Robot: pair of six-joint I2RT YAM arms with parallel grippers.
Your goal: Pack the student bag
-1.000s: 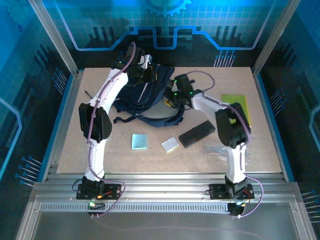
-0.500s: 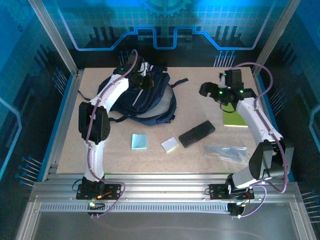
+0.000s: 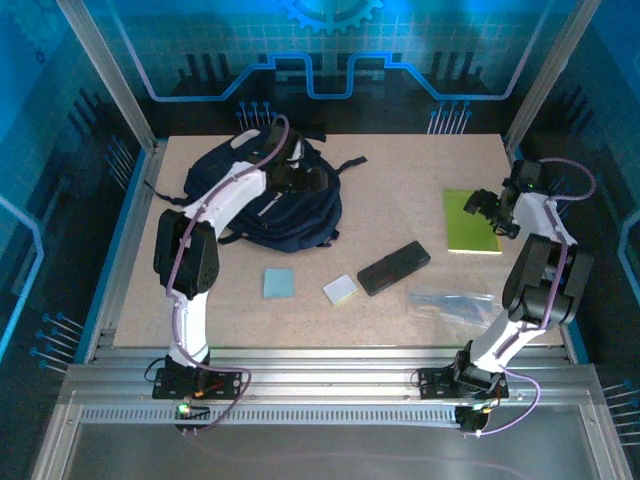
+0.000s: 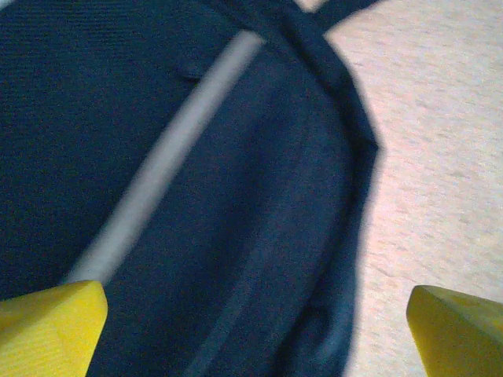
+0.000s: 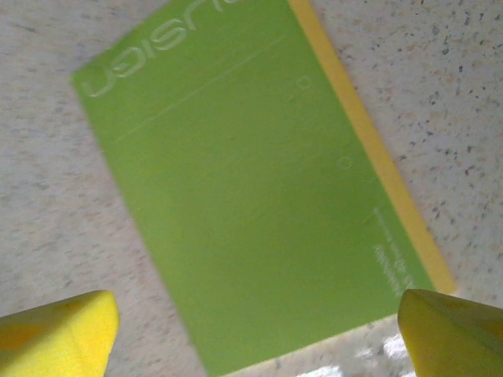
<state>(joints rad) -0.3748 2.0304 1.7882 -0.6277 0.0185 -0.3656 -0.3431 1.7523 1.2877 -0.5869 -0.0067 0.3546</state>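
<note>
The student bag [image 3: 262,200], dark navy with a grey stripe [image 4: 161,169], lies flat at the back left of the table. My left gripper [image 3: 302,180] hovers just over its right part. In the left wrist view that gripper [image 4: 255,338] is open, its yellow fingertips [image 4: 49,326] far apart with nothing between them, above the bag's fabric [image 4: 259,236]. My right gripper [image 3: 487,212] hangs open over a green notebook [image 3: 470,222] at the right. In the right wrist view the notebook [image 5: 251,188] lies flat below that gripper [image 5: 255,338], untouched.
A black pencil case [image 3: 393,268], a light blue pad [image 3: 279,283] and a pale pad [image 3: 340,290] lie mid-table. A clear plastic sleeve [image 3: 447,300] lies front right. A black strap [image 3: 352,162] trails from the bag. Blue walls [image 3: 130,230] border the table.
My left gripper has gone from shut to open over the bag, which now lies flatter and further left. My right arm swung from the bag out to the right, above the green notebook.
</note>
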